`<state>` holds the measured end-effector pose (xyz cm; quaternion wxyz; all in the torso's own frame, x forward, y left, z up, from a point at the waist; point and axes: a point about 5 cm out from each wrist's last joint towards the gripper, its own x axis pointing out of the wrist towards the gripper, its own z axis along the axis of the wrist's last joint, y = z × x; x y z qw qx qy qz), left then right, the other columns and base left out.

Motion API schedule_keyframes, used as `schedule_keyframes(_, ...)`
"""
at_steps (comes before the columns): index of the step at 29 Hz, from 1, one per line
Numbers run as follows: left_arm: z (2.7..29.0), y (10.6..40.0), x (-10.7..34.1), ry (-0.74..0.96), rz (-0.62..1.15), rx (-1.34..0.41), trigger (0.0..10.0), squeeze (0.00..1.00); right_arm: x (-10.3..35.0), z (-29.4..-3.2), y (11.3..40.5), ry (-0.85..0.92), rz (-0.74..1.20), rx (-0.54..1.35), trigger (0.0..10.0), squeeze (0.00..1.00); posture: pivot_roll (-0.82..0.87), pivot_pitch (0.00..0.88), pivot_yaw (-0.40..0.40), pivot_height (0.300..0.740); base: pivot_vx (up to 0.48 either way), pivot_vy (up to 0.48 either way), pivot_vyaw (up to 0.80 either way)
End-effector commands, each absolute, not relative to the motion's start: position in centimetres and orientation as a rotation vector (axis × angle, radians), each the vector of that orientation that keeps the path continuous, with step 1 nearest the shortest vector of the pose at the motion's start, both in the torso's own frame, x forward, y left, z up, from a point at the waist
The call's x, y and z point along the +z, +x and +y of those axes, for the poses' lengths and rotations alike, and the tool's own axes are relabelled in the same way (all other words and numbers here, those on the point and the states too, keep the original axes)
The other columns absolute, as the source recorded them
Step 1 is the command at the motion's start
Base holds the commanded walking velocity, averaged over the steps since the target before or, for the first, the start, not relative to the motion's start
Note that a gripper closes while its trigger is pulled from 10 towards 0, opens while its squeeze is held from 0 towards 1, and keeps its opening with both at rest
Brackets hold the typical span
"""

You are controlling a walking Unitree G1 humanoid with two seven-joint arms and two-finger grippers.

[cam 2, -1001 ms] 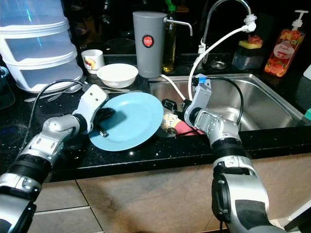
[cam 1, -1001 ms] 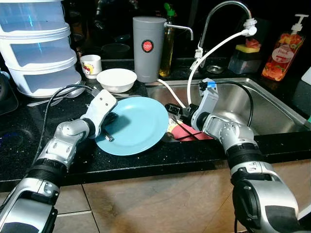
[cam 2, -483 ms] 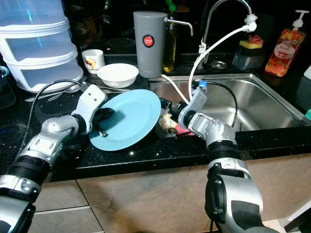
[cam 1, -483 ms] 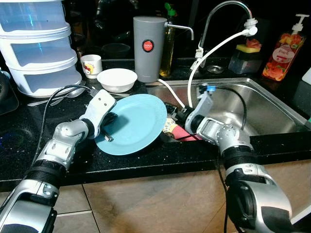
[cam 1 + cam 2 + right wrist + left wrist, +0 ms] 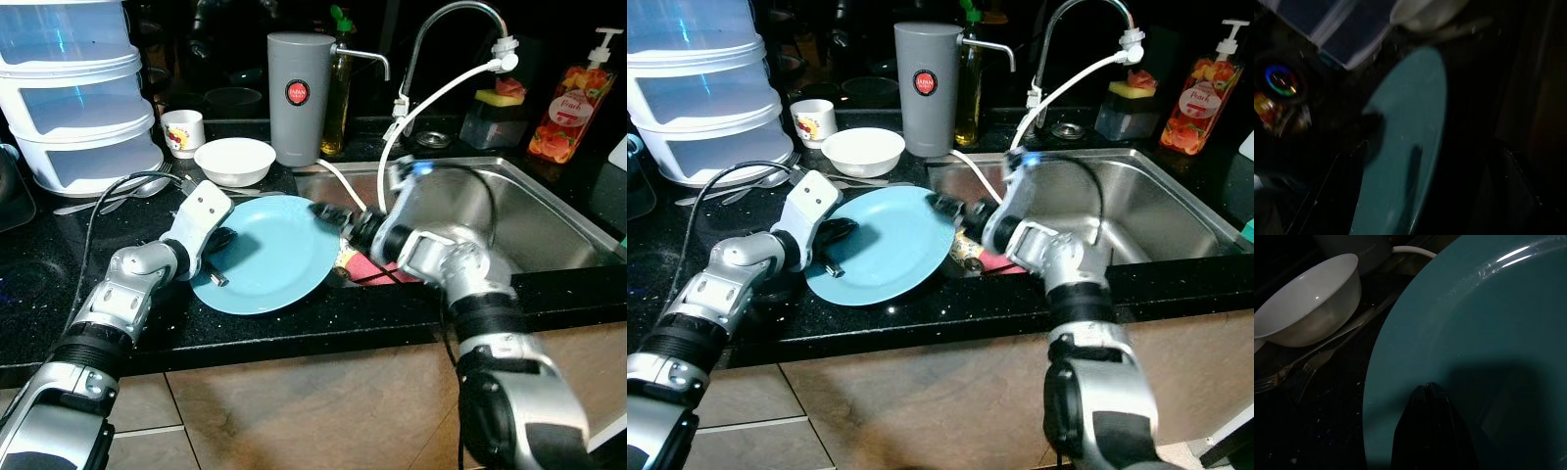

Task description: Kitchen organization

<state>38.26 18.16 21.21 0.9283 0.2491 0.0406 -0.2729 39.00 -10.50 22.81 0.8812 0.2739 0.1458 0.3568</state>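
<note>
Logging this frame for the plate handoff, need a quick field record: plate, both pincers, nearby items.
plate: blue plate on black counter, its right edge by the sink
left pincer: on the plate's left rim, fingers look shut
right pincer: at the plate's right rim, blurred
nearby: white bowl, grey jug, forks

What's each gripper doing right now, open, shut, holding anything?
Left gripper: shut on the left rim of the plate.
Right gripper: at the plate's right rim; blurred, so open or shut cannot be told.
</note>
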Motion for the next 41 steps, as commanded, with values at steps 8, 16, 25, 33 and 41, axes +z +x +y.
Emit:
schedule_keyframes(8,19.2,37.3,16.2,0.528,0.303,-0.56,10.0,0.0,22.3,-9.8,38.4,0.521,0.331,0.765,10.0,0.0,0.1,0.073,-0.031,0.74,0.0,0.0,0.0)
schedule_keyframes(16,19.2,37.3,16.2,0.532,0.299,-0.556,10.0,0.0,23.0,-10.4,38.6,0.596,0.292,0.746,0.0,0.0,0.1,0.063,-0.031,0.74,0.0,0.0,0.0)
schedule_keyframes(25,19.1,37.3,16.2,0.531,0.297,-0.558,10.0,0.0,23.6,-10.6,38.6,0.656,0.263,0.749,0.0,0.0,0.1,0.053,-0.029,0.74,0.0,0.0,0.0)
schedule_keyframes(33,19.2,37.5,16.3,0.53,0.29,-0.547,10.0,0.0,24.1,-10.8,38.7,0.709,0.241,0.746,0.0,0.0,0.1,0.059,-0.03,0.74,0.0,0.0,0.0)
schedule_keyframes(41,19.5,37.9,17.5,0.508,0.214,-0.485,10.0,0.18,24.2,-11.1,38.8,0.727,0.229,0.731,0.0,0.0,0.09,0.063,-0.031,0.74,0.0,0.0,0.0)
